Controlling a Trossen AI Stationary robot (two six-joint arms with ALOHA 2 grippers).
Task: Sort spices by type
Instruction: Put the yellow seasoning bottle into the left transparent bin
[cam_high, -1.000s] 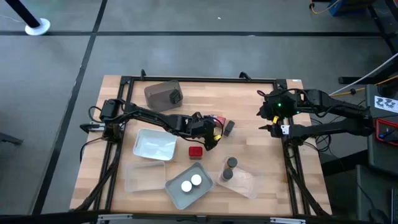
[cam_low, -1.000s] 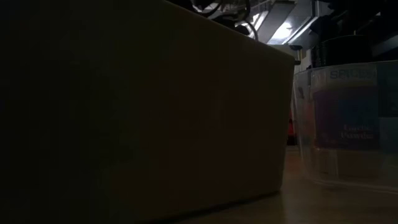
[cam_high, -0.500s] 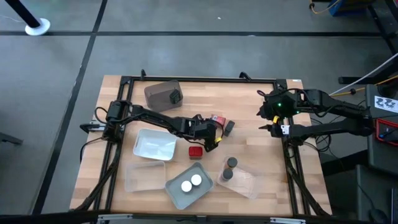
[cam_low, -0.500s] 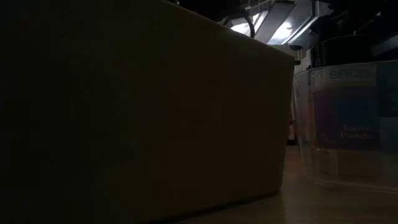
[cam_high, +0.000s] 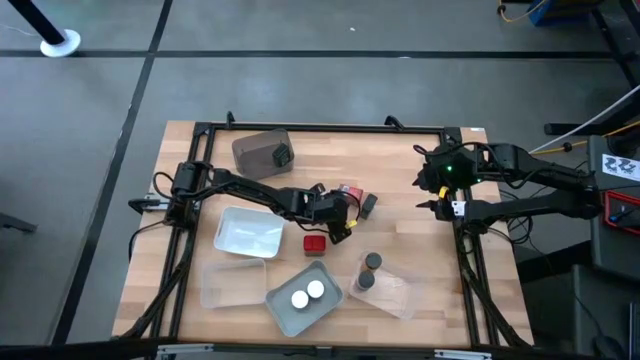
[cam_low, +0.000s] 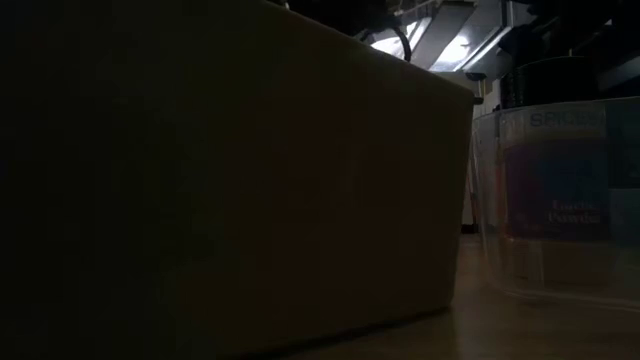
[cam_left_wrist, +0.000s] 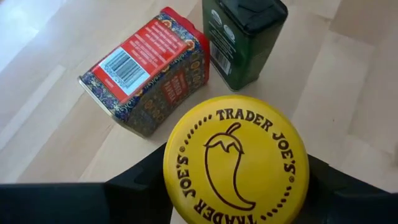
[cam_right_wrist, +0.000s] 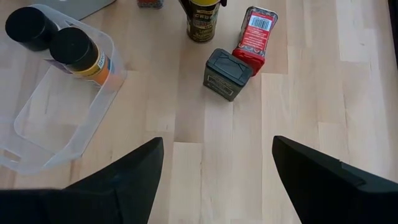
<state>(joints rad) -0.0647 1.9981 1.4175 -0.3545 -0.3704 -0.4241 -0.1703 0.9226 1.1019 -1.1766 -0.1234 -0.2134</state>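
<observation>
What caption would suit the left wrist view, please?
Left gripper shut on a yellow-lidded jar, beside a lying red box and an upright dark green tin.

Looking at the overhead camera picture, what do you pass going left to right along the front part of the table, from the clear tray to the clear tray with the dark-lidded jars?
Empty clear tray → grey tray holding two white-lidded jars → clear tray with two dark-lidded jars.

The wooden bench (cam_high: 400, 160) carries a white tray (cam_high: 247, 232) as landmark, with a brown tub (cam_high: 262, 151) beyond it, a small red box (cam_high: 315, 243) just beside it, and grey tray (cam_high: 303, 297) and clear tray (cam_high: 385, 289) near it.
</observation>
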